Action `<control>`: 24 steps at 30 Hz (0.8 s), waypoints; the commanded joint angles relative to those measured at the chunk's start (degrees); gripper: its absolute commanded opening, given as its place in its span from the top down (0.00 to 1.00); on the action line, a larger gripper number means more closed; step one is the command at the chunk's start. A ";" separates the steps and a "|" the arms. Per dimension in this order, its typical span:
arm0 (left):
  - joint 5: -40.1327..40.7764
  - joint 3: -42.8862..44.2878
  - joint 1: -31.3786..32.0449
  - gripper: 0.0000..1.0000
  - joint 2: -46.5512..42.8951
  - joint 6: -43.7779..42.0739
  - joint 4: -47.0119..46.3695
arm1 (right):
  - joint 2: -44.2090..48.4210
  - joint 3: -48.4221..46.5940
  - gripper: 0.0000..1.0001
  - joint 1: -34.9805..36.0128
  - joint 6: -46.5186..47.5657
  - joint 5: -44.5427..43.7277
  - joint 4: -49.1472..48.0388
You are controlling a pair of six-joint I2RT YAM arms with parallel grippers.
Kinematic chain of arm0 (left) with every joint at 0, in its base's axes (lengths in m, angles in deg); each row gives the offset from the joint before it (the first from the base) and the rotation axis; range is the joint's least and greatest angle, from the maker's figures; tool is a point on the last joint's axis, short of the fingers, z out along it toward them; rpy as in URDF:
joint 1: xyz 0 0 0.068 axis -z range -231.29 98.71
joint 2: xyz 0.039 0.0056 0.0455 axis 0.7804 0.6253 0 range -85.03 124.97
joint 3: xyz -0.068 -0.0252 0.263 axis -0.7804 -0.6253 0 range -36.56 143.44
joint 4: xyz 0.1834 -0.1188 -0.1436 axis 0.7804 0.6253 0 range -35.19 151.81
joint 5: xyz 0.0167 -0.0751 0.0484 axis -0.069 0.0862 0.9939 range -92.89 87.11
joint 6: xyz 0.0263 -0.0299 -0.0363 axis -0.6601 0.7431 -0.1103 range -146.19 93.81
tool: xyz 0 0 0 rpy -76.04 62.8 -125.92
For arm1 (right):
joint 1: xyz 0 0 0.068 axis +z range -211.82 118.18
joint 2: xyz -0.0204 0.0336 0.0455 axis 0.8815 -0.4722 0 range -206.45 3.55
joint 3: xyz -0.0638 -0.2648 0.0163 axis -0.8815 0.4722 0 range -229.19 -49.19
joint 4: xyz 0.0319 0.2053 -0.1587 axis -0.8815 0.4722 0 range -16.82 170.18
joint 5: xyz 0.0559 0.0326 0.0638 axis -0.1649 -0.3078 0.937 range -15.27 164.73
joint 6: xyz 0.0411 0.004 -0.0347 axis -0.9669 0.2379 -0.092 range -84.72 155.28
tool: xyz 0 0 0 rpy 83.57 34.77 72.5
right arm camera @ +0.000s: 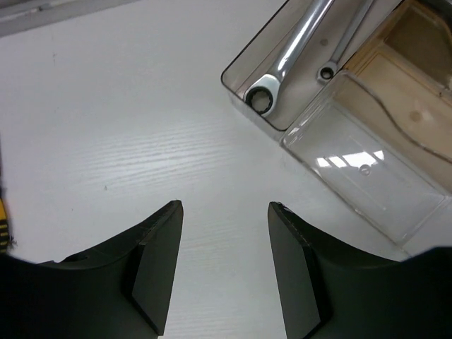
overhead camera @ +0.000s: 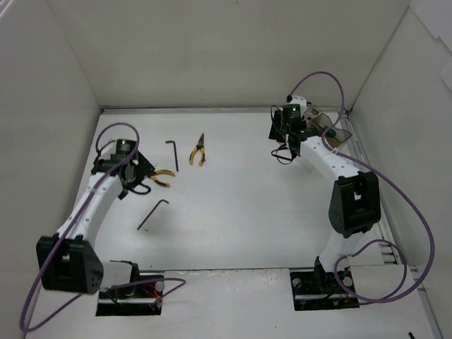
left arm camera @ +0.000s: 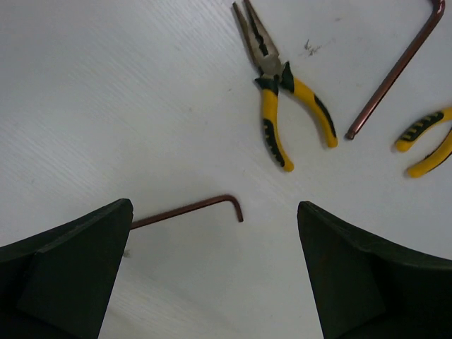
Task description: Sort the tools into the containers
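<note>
My left gripper is open and empty above the table. In the left wrist view a dark hex key lies just ahead of its jaws, running behind the left finger. Beyond lie yellow-handled pliers, a second hex key and a second pair of yellow pliers. The top view shows both pliers and both hex keys. My right gripper is open and empty beside the smoky container, which holds two silver wrenches. The screwdriver is out of view.
The container sits at the far right, close to the right wall. White walls close the table on three sides. Purple cables loop off both arms. A clear plastic part and a tan base adjoin the smoky box.
</note>
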 commanded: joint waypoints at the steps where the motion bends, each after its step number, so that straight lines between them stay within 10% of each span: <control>1: 3.48 10.47 -1.10 0.01 8.64 7.35 4.03 | 4.89 1.45 0.52 1.39 1.80 0.26 -2.71; 24: -2.93 34.91 -8.30 0.17 42.94 17.29 8.44 | 9.73 7.52 0.51 0.25 5.67 0.44 -5.08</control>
